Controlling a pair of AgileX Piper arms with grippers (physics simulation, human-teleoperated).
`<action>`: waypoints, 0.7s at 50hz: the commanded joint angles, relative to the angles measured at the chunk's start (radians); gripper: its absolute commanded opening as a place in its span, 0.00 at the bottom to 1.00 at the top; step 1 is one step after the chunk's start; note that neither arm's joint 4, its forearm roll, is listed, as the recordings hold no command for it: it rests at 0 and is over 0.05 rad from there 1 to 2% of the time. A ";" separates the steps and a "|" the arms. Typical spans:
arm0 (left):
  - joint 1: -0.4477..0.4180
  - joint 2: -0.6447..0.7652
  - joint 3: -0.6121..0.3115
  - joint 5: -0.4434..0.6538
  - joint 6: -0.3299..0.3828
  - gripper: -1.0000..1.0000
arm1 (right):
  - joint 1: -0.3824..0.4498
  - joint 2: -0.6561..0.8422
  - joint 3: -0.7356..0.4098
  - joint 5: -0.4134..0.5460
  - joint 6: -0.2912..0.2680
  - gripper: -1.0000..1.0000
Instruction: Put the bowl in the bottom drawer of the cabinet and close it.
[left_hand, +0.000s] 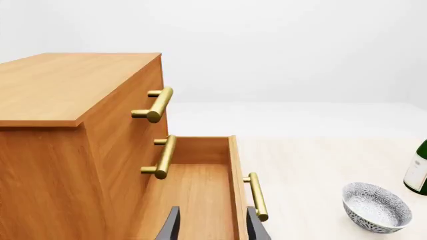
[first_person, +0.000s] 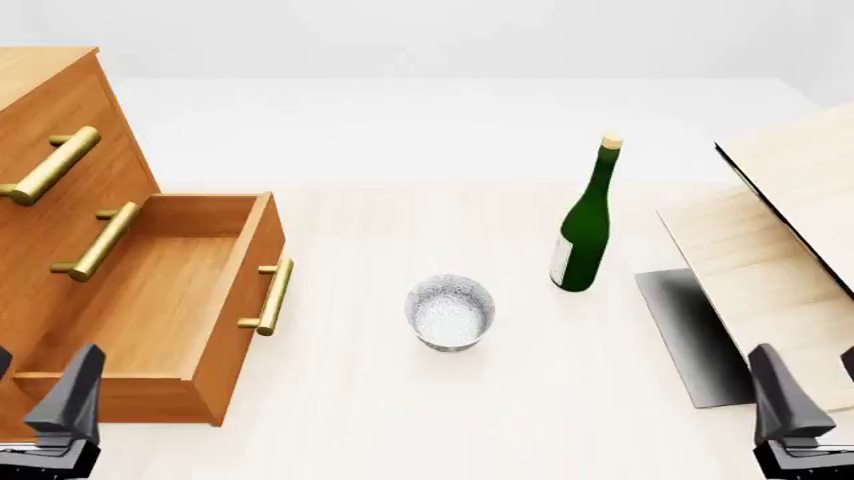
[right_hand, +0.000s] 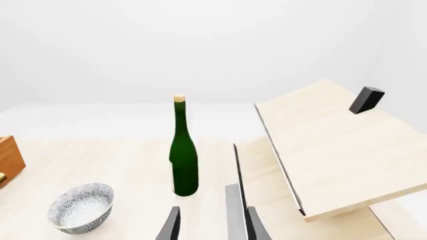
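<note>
The bowl (first_person: 450, 312) stands mid-worktop, apart from the bottom drawer (first_person: 160, 300), which is pulled out of the cabinet (first_person: 54, 110). My left gripper (left_hand: 212, 225) and right gripper (right_hand: 212, 225) are both spread, pinching nothing. Only my right wrist view shows a small black block (right_hand: 366, 99) on the pale boards (right_hand: 333, 145).

- A white table (first_person: 400, 400) fills the foreground
- Plain white backdrop (first_person: 441, 40) behind, evenly and softly lit
- Pale wooden boards (first_person: 787, 240) stand tilted at the right
</note>
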 joint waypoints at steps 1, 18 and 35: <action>0.001 0.012 -0.002 -0.005 0.002 1.00 | 0.006 0.006 -0.001 -0.001 0.002 1.00; 0.012 0.044 0.000 -0.028 0.017 1.00 | 0.005 0.021 0.000 -0.011 0.006 1.00; -0.005 0.013 -0.025 0.023 0.020 1.00 | 0.005 0.020 0.000 -0.011 0.006 1.00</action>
